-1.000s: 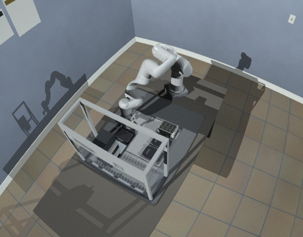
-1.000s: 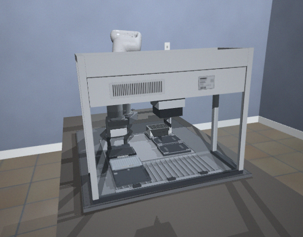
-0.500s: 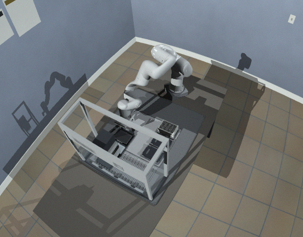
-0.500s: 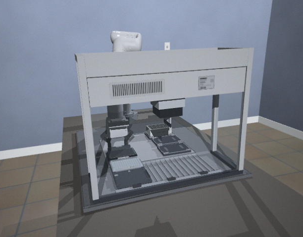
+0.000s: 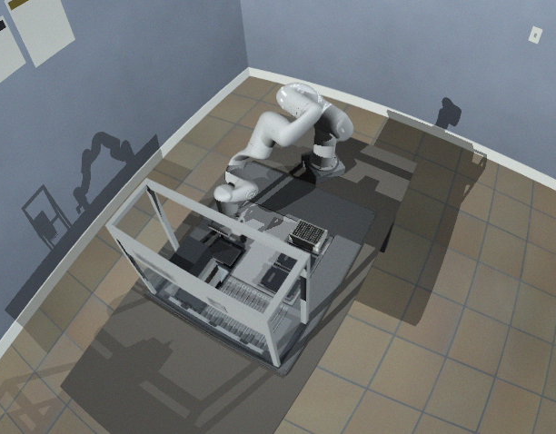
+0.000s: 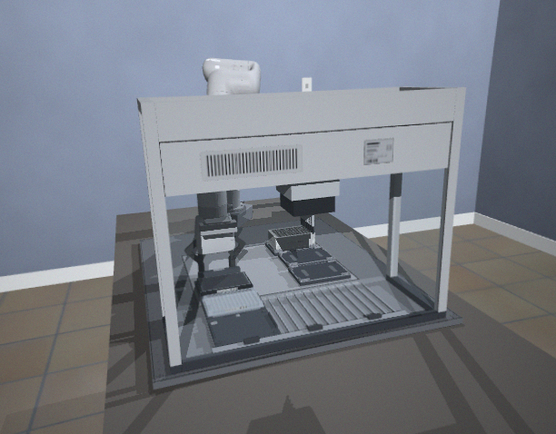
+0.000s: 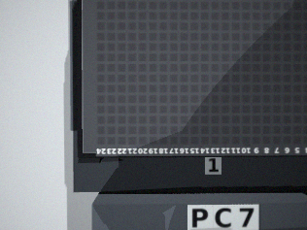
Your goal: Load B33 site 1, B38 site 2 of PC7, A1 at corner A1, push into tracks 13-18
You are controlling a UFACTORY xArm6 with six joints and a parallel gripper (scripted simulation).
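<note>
The carrier PC7 (image 6: 233, 305) lies at the left of the deck in the exterior view, with its far end over the rail tracks. The dark 384-well plate B33 (image 7: 194, 72) lies on site 1 (image 7: 212, 166), above the PC7 label (image 7: 223, 217); it also shows in the exterior view (image 6: 224, 281). The pale 96-well plate B38 (image 6: 232, 302) lies on site 2. Site 3 (image 6: 241, 326) is bare. My gripper (image 6: 217, 265) is behind B33, at the robot's end of the carrier. The fingers are out of the wrist view. The deep-well block B83 (image 6: 290, 235) sits in nest S1.
Nests S2 (image 6: 306, 255) and S3 (image 6: 321, 271) hold no plate. The free rail tracks (image 6: 325, 303) run beside the carrier. The instrument's frame (image 6: 297, 135) and a dark head (image 6: 309, 198) hang over the deck. Small dark blocks (image 6: 314, 326) sit at the rails' far end.
</note>
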